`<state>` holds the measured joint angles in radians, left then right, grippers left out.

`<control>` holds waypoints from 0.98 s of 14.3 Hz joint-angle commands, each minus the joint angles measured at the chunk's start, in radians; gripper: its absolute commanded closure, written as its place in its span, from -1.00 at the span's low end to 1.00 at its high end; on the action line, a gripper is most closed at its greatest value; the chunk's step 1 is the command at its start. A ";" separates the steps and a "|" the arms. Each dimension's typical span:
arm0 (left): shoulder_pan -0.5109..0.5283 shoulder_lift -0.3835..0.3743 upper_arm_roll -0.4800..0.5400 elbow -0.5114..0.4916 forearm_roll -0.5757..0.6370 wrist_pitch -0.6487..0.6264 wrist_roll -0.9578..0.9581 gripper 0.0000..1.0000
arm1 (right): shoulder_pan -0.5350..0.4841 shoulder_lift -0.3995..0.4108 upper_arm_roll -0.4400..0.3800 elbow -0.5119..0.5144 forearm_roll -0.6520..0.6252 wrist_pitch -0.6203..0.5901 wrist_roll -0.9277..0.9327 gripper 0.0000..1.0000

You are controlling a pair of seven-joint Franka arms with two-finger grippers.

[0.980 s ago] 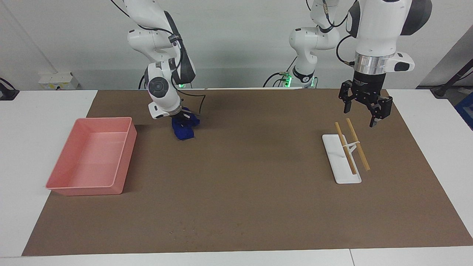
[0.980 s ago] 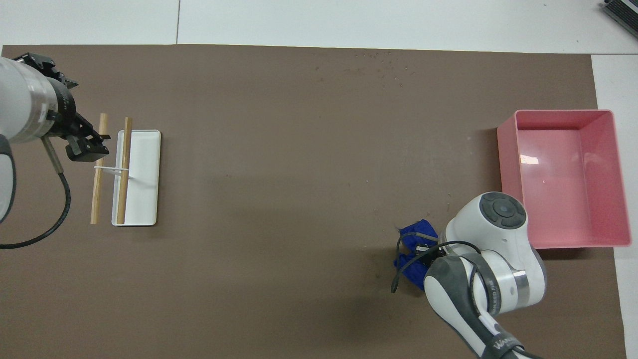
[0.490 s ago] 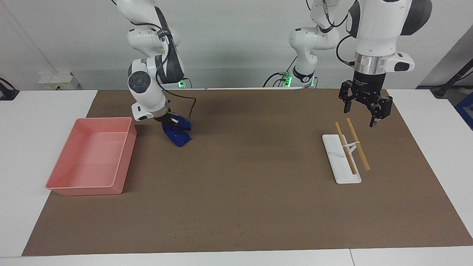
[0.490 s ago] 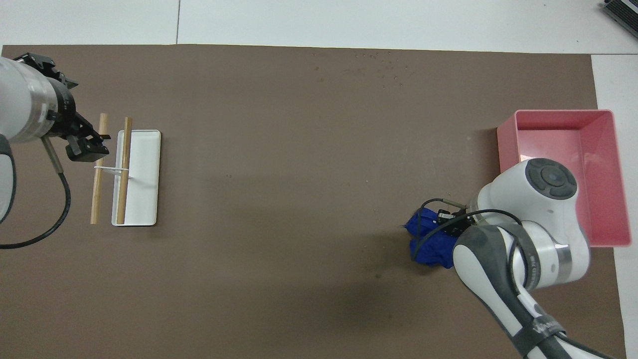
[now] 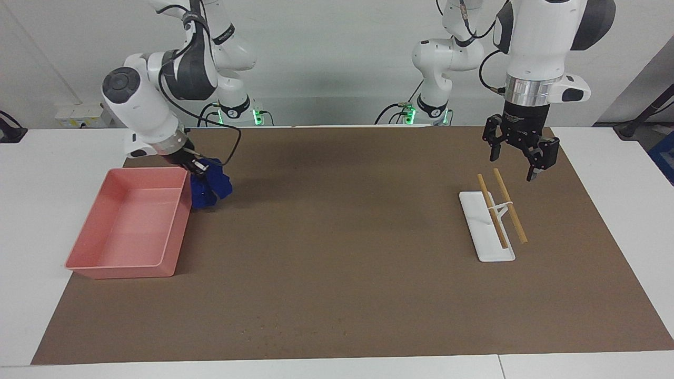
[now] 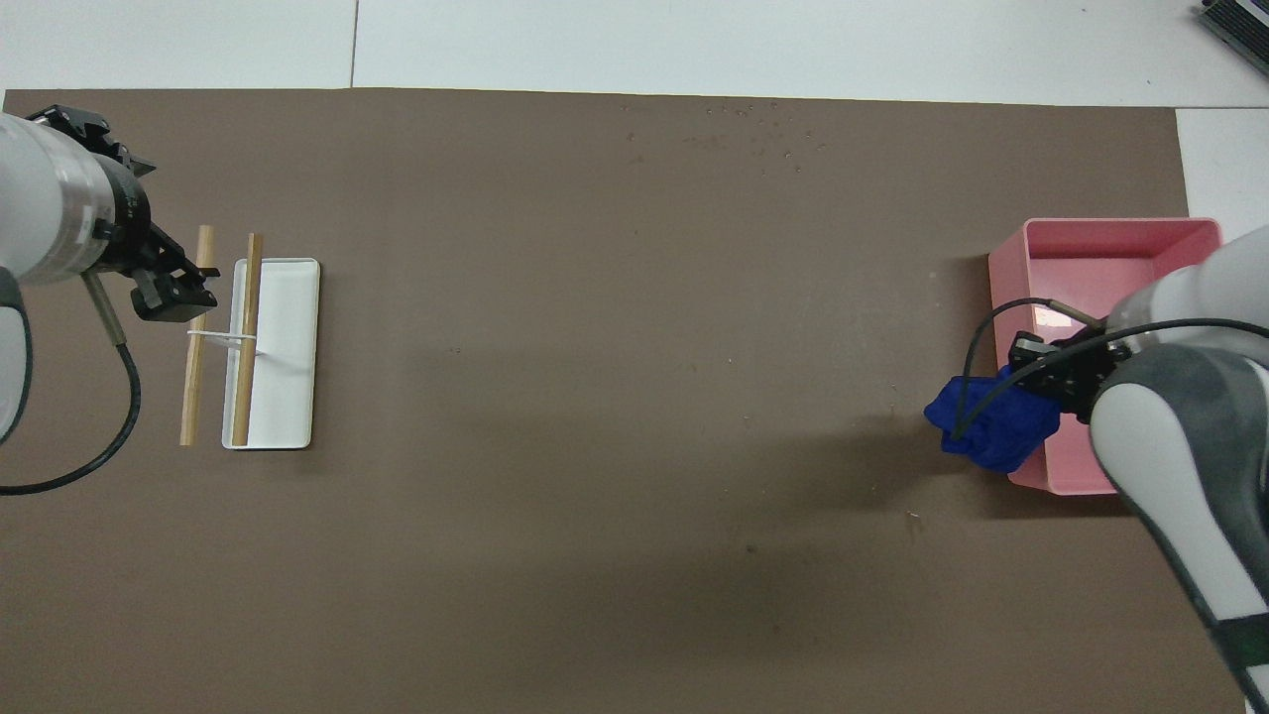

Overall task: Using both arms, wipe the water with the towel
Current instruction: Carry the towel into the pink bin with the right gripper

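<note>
**Towel held at the tray wall**

While the left arm waits with its left gripper raised over the rack, jaws apart, the right gripper is clamped on the towel. The towel hangs as a blue bundle just beside the pink tray, at the wall toward the table's middle; contact with that wall appears likely but cannot be confirmed. Both sit at the right arm's end of the brown mat.

The tray sits on the mat at the right arm's end, the rack at the left arm's end, well apart. The towel hangs just beside the tray's rim, in the right gripper. The left gripper hovers over the rack's edge.
</note>
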<state>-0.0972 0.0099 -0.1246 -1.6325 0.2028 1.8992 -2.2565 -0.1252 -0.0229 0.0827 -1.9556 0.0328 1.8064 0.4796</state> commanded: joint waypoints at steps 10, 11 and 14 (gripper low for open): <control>0.008 -0.019 -0.009 -0.018 0.000 0.032 0.018 -1.00 | -0.300 0.158 0.012 0.106 -0.189 0.160 -0.555 1.00; 0.008 -0.021 -0.007 -0.017 -0.002 0.031 0.081 -1.00 | -0.301 0.165 0.012 0.075 -0.191 0.192 -0.556 1.00; 0.060 -0.024 -0.006 -0.020 -0.060 0.020 0.341 -1.00 | -0.300 0.185 0.012 0.005 -0.189 0.254 -0.555 1.00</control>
<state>-0.0866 0.0088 -0.1286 -1.6318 0.1893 1.9145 -2.0597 -0.4180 0.1744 0.0830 -1.9001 -0.1385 2.0186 -0.0633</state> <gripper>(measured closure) 0.000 0.907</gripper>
